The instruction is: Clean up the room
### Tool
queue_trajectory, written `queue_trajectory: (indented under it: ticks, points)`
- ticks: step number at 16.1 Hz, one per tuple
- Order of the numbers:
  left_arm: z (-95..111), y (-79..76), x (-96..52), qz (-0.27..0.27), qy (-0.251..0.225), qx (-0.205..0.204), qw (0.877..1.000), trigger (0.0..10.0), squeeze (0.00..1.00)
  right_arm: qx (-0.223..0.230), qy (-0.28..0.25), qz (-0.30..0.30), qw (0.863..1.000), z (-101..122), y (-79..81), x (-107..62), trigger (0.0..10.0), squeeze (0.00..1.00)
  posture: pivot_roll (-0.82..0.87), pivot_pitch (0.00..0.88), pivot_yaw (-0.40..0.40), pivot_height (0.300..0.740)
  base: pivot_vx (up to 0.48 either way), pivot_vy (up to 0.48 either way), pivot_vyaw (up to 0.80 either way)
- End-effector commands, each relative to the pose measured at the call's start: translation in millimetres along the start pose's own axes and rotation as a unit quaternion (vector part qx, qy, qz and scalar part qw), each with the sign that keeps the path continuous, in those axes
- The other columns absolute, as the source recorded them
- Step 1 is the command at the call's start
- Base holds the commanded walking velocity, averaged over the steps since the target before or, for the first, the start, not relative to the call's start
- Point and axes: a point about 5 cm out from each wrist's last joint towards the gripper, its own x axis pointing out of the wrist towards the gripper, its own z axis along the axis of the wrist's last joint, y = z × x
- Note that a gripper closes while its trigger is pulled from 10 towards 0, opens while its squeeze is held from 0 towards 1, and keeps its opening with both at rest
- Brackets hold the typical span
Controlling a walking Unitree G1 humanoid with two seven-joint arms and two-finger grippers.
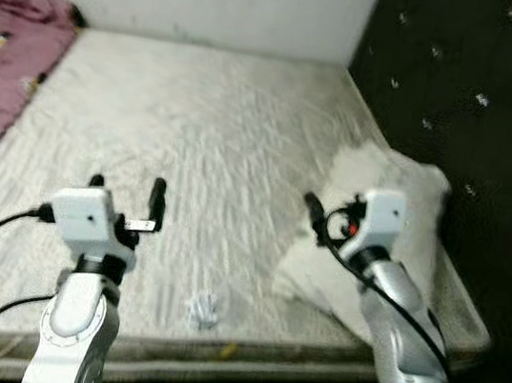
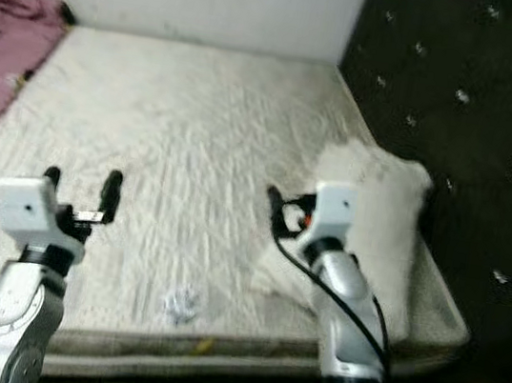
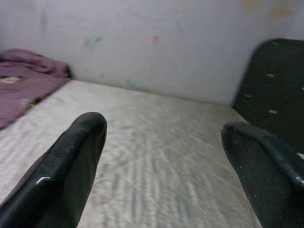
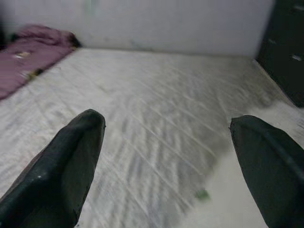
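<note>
White pillow [image 1: 401, 189] just beyond right claw [image 1: 321, 222] (both claws wide open, empty).

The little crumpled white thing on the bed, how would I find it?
Start at the bare grey mattress and go to its near edge. The crumpled white scrap lies there between the two arms, much smaller than the white pillow by the dark headboard.

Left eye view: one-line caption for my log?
Both open claws, left and right, hover over a bare mattress beside a white pillow.
</note>
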Motion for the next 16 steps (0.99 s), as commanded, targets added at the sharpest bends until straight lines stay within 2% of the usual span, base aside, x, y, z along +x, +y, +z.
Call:
queue_trajectory:
  ticks: [1,5,11,14,16]
  points:
    - [-0.3,2.7,2.0,0.021,0.005,0.009,1.0,10.0,0.0,-0.002,-0.003,0.007,1.0,2.5,1.9,0.5,10.0,0.0,0.0,0.0,-0.07,0.74,0.0,0.0,0.0]
    - [-2.6,3.8,2.5,0.027,0.01,0.001,1.0,10.0,0.0,-0.001,0.001,0.008,1.0,0.9,1.5,1.1,10.0,0.0,0.01,0.0,-0.075,0.74,0.0,0.083,0.0]
    - [-3.1,4.4,4.6,0.03,0.018,-0.018,0.999,10.0,0.0,0.0,0.006,0.01,1.0,0.9,2.8,4.2,10.0,0.0,0.0,0.0,-0.071,0.74,0.0,0.48,0.0]
    - [-1.9,5.0,4.6,0.032,0.015,-0.024,0.999,10.0,0.0,0.02,0.002,0.027,0.999,2.0,5.3,3.8,10.0,0.0,0.01,0.0,-0.072,0.74,0.0,0.48,0.0]
    - [-0.3,6.4,4.2,0.037,0.009,-0.011,0.999,10.0,0.0,-0.001,0.026,0.006,1.0,-2.5,2.9,5.8,10.0,0.0,0.0,0.0,-0.073,0.74,0.0,0.48,0.0]
